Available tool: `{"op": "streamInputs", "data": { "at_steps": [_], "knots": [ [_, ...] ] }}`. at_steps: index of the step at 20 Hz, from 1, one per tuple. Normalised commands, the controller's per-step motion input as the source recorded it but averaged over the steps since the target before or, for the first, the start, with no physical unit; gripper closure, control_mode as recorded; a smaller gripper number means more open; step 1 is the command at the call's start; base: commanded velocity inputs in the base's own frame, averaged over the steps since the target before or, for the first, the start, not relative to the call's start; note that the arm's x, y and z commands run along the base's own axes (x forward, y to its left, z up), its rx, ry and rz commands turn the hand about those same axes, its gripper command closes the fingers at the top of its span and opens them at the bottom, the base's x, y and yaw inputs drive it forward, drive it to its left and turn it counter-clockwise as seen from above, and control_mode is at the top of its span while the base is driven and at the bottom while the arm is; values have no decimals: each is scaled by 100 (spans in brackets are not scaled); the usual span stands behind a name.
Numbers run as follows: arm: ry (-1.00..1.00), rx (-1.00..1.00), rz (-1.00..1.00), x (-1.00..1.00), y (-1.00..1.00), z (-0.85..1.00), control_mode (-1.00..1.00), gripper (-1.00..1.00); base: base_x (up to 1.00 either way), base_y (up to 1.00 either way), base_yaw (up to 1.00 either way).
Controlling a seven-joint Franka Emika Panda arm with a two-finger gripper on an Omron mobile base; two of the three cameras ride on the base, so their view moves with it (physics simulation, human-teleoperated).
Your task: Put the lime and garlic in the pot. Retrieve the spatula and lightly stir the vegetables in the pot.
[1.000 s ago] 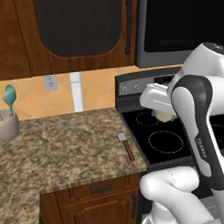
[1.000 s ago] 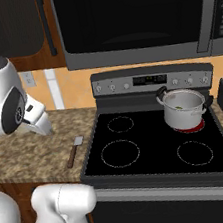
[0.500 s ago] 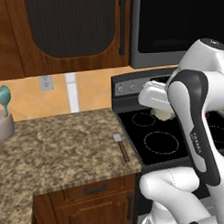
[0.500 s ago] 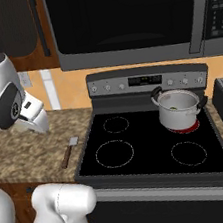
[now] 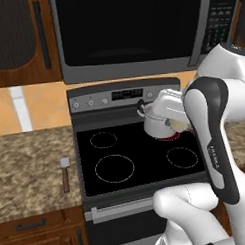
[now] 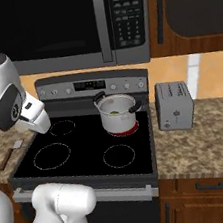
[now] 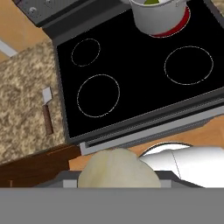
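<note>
My gripper [image 5: 177,125] is shut on the garlic [image 7: 118,169], a pale off-white bulb, and holds it in front of the stove. In the left base view the hand hangs just in front of the pot [image 5: 155,125]. The silver pot [image 6: 117,113] stands on the back right burner, which glows red, and the green lime [image 6: 114,112] lies inside it. In the hand view the pot [image 7: 159,17] sits at the top edge with the lime [image 7: 151,1] showing in it. The spatula [image 5: 64,172] lies on the granite counter left of the stove, blade away from me; the hand view also shows the spatula [image 7: 46,109].
The black stove top [image 6: 83,148] has three unlit burners in front of and left of the pot. A grey toaster [image 6: 174,105] stands on the counter right of the stove. A microwave [image 5: 131,29] hangs above, and the stove's control panel [image 5: 113,97] rises behind the burners.
The base has driven right, so the whole scene has shifted left: the stove is now centred and the toaster is in full view. The gripper still holds the garlic.
</note>
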Motion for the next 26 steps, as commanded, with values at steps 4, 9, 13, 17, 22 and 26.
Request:
{"op": "streamInputs", "data": {
  "at_steps": [4, 9, 13, 17, 22, 26],
  "knots": [
    [0, 0, 0, 0, 0, 0, 100, 100, 19, -77, -3],
    [2, 1, -2, 1, -7, 0, -100, 100, 2, -21, 0],
    [0, 0, 0, 5, 0, -2, -100, 100, 0, 0, 0],
    [0, 0, 0, 62, 0, -34, -100, 100, 0, 0, 0],
    [0, 0, -1, 93, 0, -45, -100, 100, 0, 0, 0],
    [3, -6, -2, 87, -14, -41, -100, 100, 0, 0, 0]
  ]
}}
